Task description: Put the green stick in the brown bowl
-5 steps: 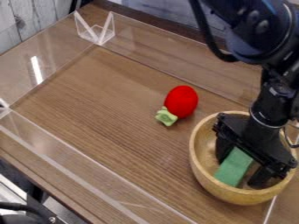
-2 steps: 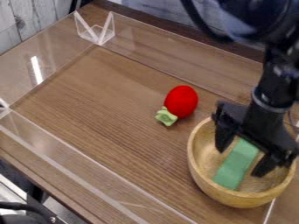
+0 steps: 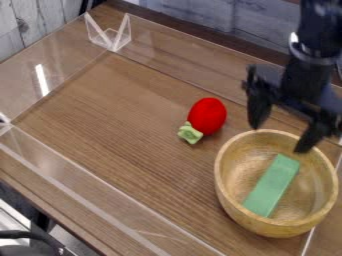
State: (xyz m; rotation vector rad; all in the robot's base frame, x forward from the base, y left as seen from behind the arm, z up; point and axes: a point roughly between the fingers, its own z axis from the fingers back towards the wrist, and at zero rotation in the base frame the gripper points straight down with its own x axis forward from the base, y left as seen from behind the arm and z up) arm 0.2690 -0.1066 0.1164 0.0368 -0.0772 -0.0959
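The stick lies inside my bowl, flat against the inner floor, its long side running slantwise from the upper right toward the lower left. 1 end reaches near the front wall, and the thick rim rings it all around. My gripper hangs above the table, higher up in the view than the stick and apart from it. I see 2 dark sides of me spread to the left and right, but my fingertips are blurred, so I cannot tell how wide I am; the stick is not in my grip.

Just beyond the bowl's upper left side, the red object sits on the table, with the green stub at its lower left. Well apart, near the table's far left edge, stands 1 white wire-like thing.
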